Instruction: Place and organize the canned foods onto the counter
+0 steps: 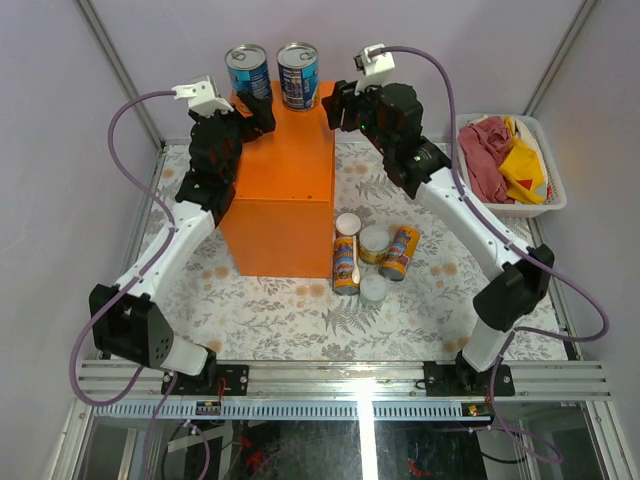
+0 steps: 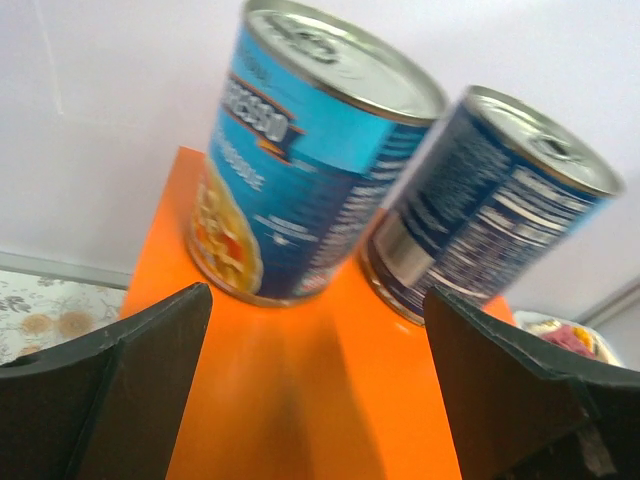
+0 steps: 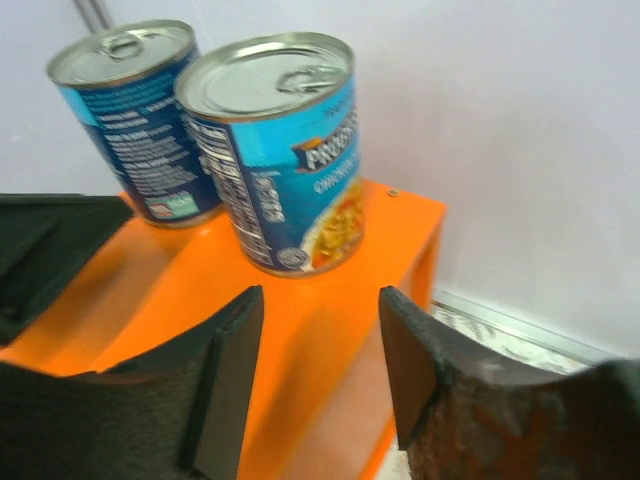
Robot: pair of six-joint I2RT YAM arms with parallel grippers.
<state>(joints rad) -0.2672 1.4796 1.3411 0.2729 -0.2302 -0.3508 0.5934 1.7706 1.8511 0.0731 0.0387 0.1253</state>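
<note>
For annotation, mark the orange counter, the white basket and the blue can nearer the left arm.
orange counter (image 1: 290, 160): top view, bare top face.
white basket (image 1: 525, 209): top view, near rim.
blue can nearer the left arm (image 1: 246, 56): top view, silver top.

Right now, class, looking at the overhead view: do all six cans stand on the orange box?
No: only the two blue-labelled cans stand on the orange box; the other four cans sit on the table beside it.
</note>
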